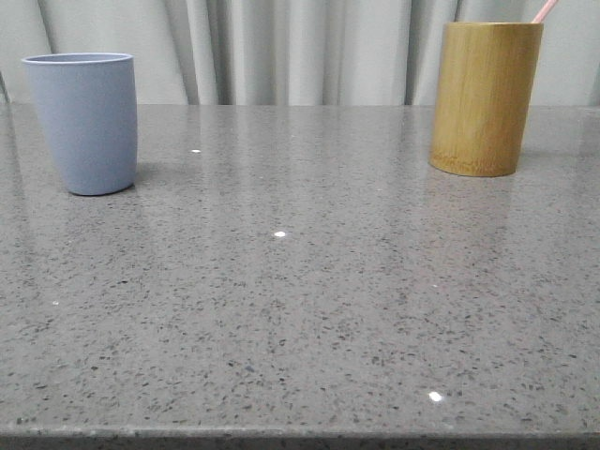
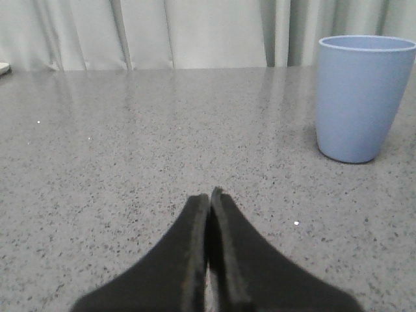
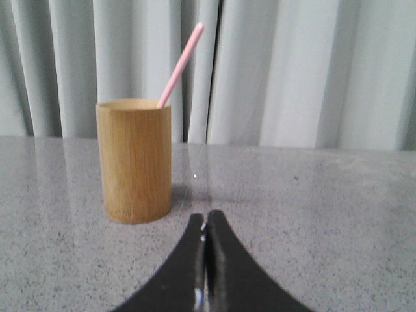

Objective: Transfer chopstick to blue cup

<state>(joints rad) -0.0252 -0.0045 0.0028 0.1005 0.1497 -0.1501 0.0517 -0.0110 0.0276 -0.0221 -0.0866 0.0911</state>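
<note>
2 closed end effectors, left (image 2: 209, 195) and right (image 3: 206, 218); chopstick (image 3: 181, 65) leans in bamboo cup (image 3: 134, 160).

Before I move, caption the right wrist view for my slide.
Shut right end effector faces the tall tan bamboo cylinder holding the thin pale pink chopstick on the grey speckled table.

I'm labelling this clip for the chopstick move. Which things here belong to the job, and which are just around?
Part of the job:
- chopstick, leaning in the bamboo cup
- blue cup, upright
- bamboo cup, since it holds the chopstick
- right gripper and left gripper, both shut

Just around:
- curtain
</note>
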